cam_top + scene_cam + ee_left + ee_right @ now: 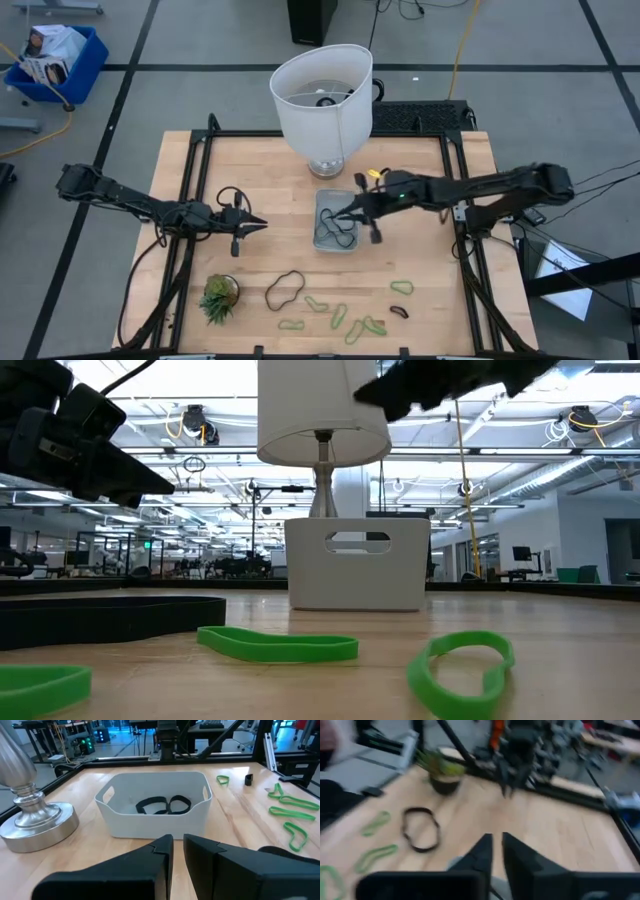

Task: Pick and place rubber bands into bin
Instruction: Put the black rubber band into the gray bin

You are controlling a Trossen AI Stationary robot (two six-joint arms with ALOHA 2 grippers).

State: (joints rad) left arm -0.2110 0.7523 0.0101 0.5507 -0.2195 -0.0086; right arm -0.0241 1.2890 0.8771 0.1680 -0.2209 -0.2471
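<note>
While my right gripper (345, 212) hangs over the bin (322, 200), fingers nearly together and empty, I note dark rubber bands (335, 235) inside the bin beneath it. My left gripper (255, 225) waits beside the bin with only a narrow gap, holding nothing. Green bands (340, 315) lie close together near the table's front edge.

Bare wood between the left gripper (258, 224) and the bin (337, 221), lamp (322, 100) close behind the bin, right gripper (336, 215) over it, small plant (219, 296) near the front edge
</note>
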